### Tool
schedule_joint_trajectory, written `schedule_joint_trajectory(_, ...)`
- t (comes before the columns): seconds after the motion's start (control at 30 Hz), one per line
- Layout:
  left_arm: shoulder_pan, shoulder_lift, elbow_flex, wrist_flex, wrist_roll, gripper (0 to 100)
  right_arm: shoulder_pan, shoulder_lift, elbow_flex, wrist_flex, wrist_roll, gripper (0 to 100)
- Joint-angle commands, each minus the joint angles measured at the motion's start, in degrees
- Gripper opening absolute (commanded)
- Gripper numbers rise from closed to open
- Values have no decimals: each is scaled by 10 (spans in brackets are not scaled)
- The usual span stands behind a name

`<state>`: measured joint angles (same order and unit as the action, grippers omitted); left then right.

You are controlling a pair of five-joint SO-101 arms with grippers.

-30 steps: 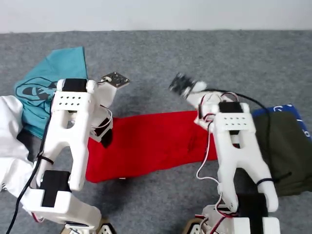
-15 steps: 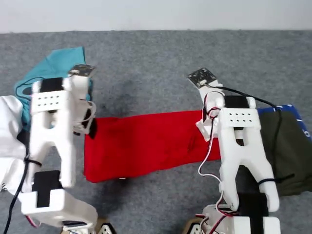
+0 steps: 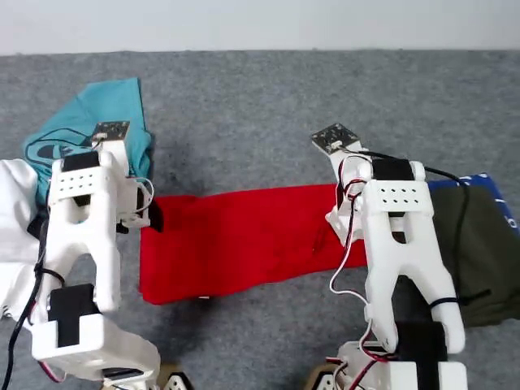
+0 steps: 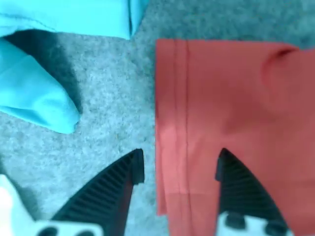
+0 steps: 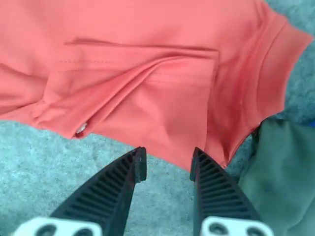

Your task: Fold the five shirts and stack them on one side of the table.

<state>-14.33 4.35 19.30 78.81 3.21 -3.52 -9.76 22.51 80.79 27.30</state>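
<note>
Left gripper (image 4: 181,160) low over the grey table (image 3: 268,97), fingers spread wide. 1 finger above bare table, the other above the red shirt (image 4: 236,98), with the shirt's stitched hem running between the 2. Teal shirt (image 4: 39,98) just beyond the fingertips, on the bare-table finger's side, apart from the red hem. White shirt (image 3: 12,203) farther out on that same side, touching the teal one.

Right gripper (image 5: 168,160) with fingers parted more narrowly, tips right at the red shirt's near edge. Creased, doubled-over red cloth directly ahead of the tips. Dark olive shirt (image 5: 275,172) close beside 1 finger, meeting the red shirt's end. In the high view, a blue shirt (image 3: 479,179) peeking from under the olive one, on the right gripper's outer side.

Red shirt lying flat as 1 long band between the 2 grippers, 1 gripper over each end.
</note>
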Motion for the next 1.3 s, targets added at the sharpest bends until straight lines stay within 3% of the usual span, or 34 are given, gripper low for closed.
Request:
schedule_joint_trajectory(0.0, -4, -21, 15, -29, 36, 240, 8, -9, -24, 6, -6, 158)
schedule_joint_trajectory(0.23, -3, -21, 76, -98, 64, 240, 7, -9, -24, 5, -32, 158)
schedule_joint_trajectory(0.63, 1, -19, 91, -110, 109, 239, 8, -9, -24, 5, -33, 158)
schedule_joint_trajectory(0.87, 50, 115, 73, -113, 185, 242, 8, -9, -24, 5, -33, 158)
schedule_joint_trajectory(1.07, 40, 206, -46, -18, 141, 235, 8, -9, -24, 5, -33, 158)
schedule_joint_trajectory(1.27, 40, 247, -109, 16, 122, 28, 6, -8, -23, 5, -33, 158)
